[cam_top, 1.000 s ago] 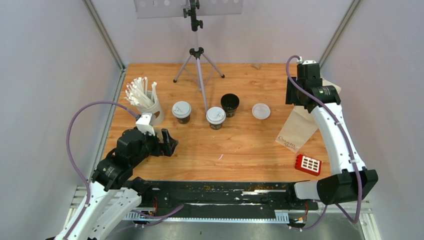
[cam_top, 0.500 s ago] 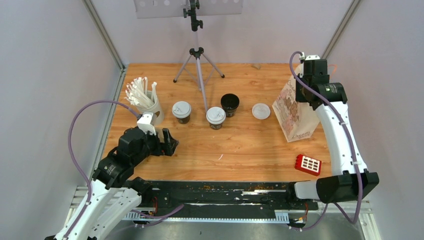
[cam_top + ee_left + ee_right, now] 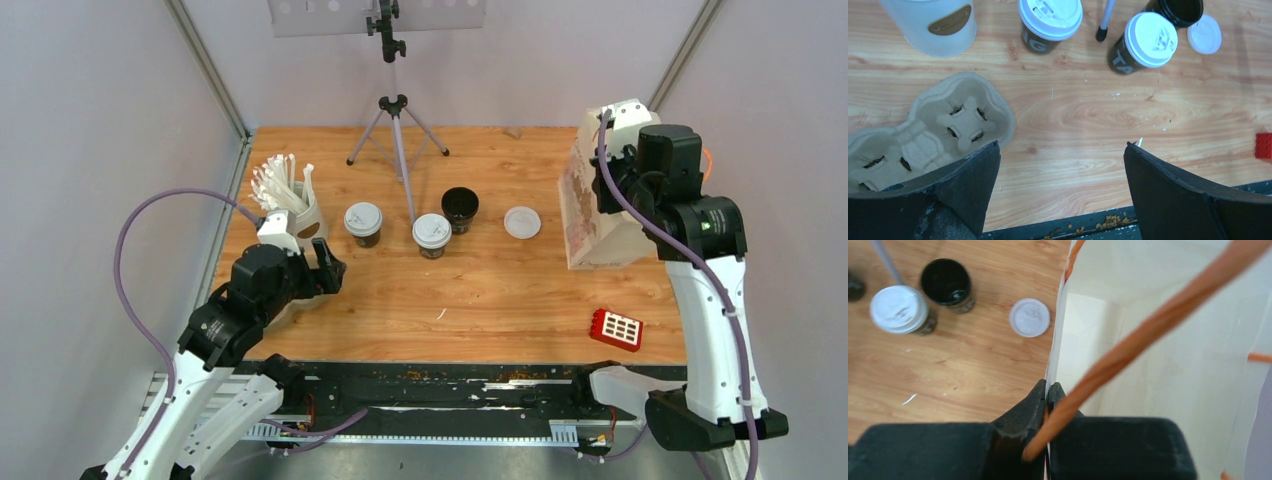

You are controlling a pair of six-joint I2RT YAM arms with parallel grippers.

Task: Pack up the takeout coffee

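Two lidded black takeout coffee cups (image 3: pixel 363 222) (image 3: pixel 432 233) stand mid-table. Behind them is an open black cup (image 3: pixel 460 207), and its loose white lid (image 3: pixel 522 222) lies to the right. My right gripper (image 3: pixel 1047 387) is shut on the rim of a paper bag (image 3: pixel 590 215), pinching the bag wall beside its orange handle (image 3: pixel 1148 325). The bag stands upright and open at the right. My left gripper (image 3: pixel 1062 150) hangs open over bare wood, nothing between its fingers, with the brown carrier tray (image 3: pixel 943 125) just to its left and the cups (image 3: pixel 1050 22) (image 3: pixel 1148 40) beyond.
A white cup of straws (image 3: pixel 290 205) stands at the back left. A grey tripod (image 3: pixel 398 120) straddles the back middle, one leg ending between the lidded cups. A red block (image 3: pixel 616 328) lies front right. White walls close both sides.
The right gripper closed on the bag and raised it from lying flat to standing upright, drawing it slightly right. The left arm shifted a little toward the cups.
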